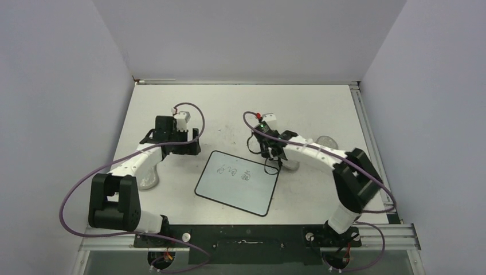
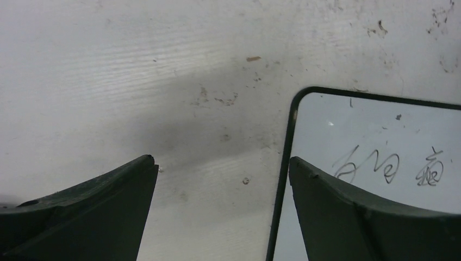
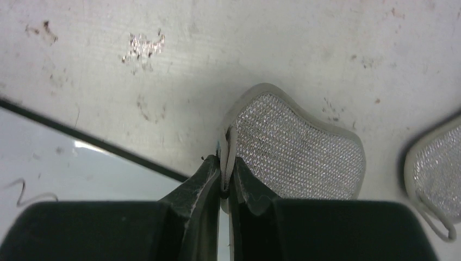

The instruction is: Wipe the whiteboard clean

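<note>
Gripping grey mesh pad (image 3: 293,147) by its edge: right pincer (image 3: 225,163), clamped tight, just beside whiteboard (image 1: 229,193) lying flat on table (image 1: 321,109). Idle: left pincer (image 2: 222,159), wide apart, empty, at board's corner. Recommended: lay pad flat, sweep firmly across scribbles (image 1: 232,172).

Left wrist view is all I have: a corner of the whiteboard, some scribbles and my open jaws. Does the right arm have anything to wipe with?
Observer: Yes. The right gripper has its jaws shut on the edge of a grey mesh pad.
Operator: Is that pad over the board?
Observer: No. In the top view it is off the whiteboard, just past the board's far right corner.
Operator: Anything else near it?
Observer: A second mesh pad lies on the table to the right of the held one.
</note>
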{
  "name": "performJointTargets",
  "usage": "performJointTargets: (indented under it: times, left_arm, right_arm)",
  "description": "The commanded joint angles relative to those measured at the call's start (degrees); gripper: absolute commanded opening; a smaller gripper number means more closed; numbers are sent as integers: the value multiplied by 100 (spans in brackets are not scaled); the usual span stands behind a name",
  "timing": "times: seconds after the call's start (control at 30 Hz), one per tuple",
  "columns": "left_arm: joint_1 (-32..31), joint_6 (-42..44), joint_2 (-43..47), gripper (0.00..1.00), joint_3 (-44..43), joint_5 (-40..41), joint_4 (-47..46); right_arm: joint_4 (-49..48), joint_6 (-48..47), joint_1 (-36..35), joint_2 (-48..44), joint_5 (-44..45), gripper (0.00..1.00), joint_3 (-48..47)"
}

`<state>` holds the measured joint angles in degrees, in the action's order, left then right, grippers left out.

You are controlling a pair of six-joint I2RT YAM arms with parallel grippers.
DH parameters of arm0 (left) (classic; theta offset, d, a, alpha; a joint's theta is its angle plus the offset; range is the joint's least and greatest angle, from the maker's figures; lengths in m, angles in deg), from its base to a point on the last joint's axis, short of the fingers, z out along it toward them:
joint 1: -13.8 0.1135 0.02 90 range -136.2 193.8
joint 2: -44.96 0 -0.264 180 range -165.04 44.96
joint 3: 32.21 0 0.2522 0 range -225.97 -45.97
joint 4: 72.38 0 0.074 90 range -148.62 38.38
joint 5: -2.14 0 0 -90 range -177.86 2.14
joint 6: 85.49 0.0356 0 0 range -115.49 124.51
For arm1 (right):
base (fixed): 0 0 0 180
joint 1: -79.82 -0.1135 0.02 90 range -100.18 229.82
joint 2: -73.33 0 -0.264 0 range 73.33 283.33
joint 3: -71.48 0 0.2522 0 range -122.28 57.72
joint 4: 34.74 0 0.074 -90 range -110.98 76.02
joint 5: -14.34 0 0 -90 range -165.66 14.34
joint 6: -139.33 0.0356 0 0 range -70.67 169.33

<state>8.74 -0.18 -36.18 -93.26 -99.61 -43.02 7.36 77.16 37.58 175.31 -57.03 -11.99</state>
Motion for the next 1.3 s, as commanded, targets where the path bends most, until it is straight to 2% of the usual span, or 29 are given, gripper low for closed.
performJointTargets:
  times: [0.0,0.2,0.3,0.63,0.8,0.97,1.1,1.27]
  left_arm:
    - [-415,306,43,90,-17,-52,326]
    - [-702,698,-397,86,-80,187,554]
    - [-793,724,-789,79,-312,145,751]
    - [-1226,942,-2057,46,-1107,-285,1421]
    - [-1383,1005,-2309,28,-1277,-588,1463]
    - [-1587,1049,-2499,25,-1462,-771,1451]
    - [-1603,1028,-2742,20,-1684,-879,1489]
    - [-1584,913,-2746,18,-1773,-1028,1488]
  right_arm:
    - [118,414,-68,-1483,-589,5,1122]
    - [-680,937,-135,-2577,-1789,5,2400]
    - [-1387,1163,-252,-2717,-2223,5,2855]
    - [-2777,1525,-428,-1928,-2700,5,3397]
    - [-3690,1839,-596,-1333,-2834,5,3575]
    - [-4351,2059,-778,-333,-2721,5,3236]
    - [-4625,2141,-960,523,-2510,5,2512]
    - [-4818,2073,-1028,1533,-2538,5,1507]
